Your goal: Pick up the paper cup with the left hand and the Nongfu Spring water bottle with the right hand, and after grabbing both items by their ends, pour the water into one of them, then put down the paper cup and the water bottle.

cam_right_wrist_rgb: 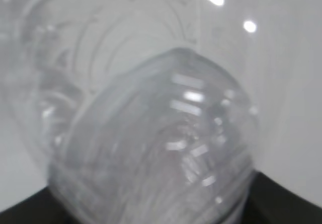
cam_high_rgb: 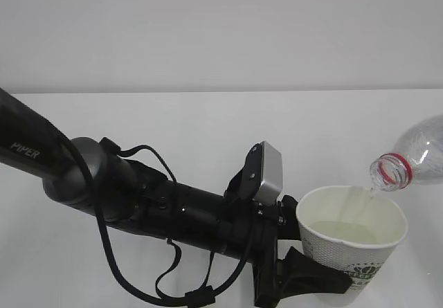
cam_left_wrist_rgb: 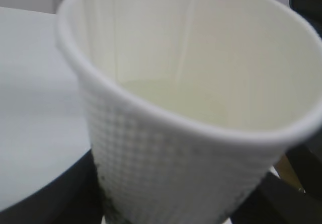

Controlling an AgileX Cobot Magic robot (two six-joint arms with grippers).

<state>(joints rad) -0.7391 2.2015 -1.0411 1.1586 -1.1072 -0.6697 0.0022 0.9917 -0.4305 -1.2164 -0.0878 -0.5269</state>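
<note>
The white paper cup [cam_high_rgb: 351, 242] stands upright at lower right, with my left gripper [cam_high_rgb: 325, 270] shut round its lower part. In the left wrist view the paper cup [cam_left_wrist_rgb: 191, 133] fills the frame between dark fingers [cam_left_wrist_rgb: 48, 199], and the left gripper [cam_left_wrist_rgb: 171, 211] grips its base. Clear water [cam_high_rgb: 342, 232] lies in the cup. The Nongfu Spring water bottle [cam_high_rgb: 415, 157] is tipped, its red-ringed mouth just above the cup's far right rim. In the right wrist view the bottle [cam_right_wrist_rgb: 156, 148] fills the frame, with my right gripper [cam_right_wrist_rgb: 151, 216] shut on its bottom end.
The white table [cam_high_rgb: 208, 135] runs back to a pale wall. The black left arm [cam_high_rgb: 124, 197] lies across the lower left, with loose cables [cam_high_rgb: 166, 287] hanging under it and a silver-grey box [cam_high_rgb: 266, 173] near the wrist.
</note>
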